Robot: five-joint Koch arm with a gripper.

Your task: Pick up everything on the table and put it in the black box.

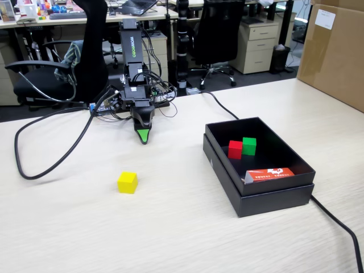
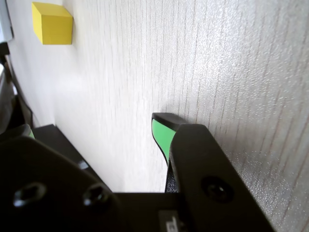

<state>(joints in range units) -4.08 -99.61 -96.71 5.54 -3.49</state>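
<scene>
Yellow cube (image 1: 127, 182) sits alone mid-table (image 1: 85, 239), toward the near edge, well apart from the black box (image 1: 267, 199) by the right edge. The gripper (image 1: 144, 138) points down near the far edge; its opening cannot be told. An off-centre descent could nudge the cube away.

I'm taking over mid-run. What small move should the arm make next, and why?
Probably reach forward toward the yellow cube. It sits alone on the table, apart from the gripper, which holds nothing. The red cube and green cube already lie in the black box.
</scene>
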